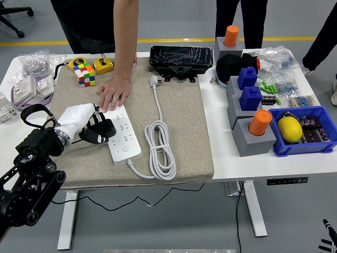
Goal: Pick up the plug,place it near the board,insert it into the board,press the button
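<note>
A white power strip [125,138] lies on the grey felt mat [184,116], its cable [159,148] coiled to the right and its own white plug [155,80] lying loose further back. My left hand [87,127], in a white cover, is curled around a black plug [101,133] at the strip's left edge, over the middle sockets. Whether the prongs are in a socket is hidden. A person's hand [113,95] rests flat on the strip's far end. Only black fingertips of my right hand [327,243] show at the bottom right corner.
A colour cube [84,74] and a yellow tape measure [103,65] sit at the mat's back left, a black box [181,58] at the back. Grey blocks with blue and orange pieces [253,132] and a blue bin [316,145] stand to the right.
</note>
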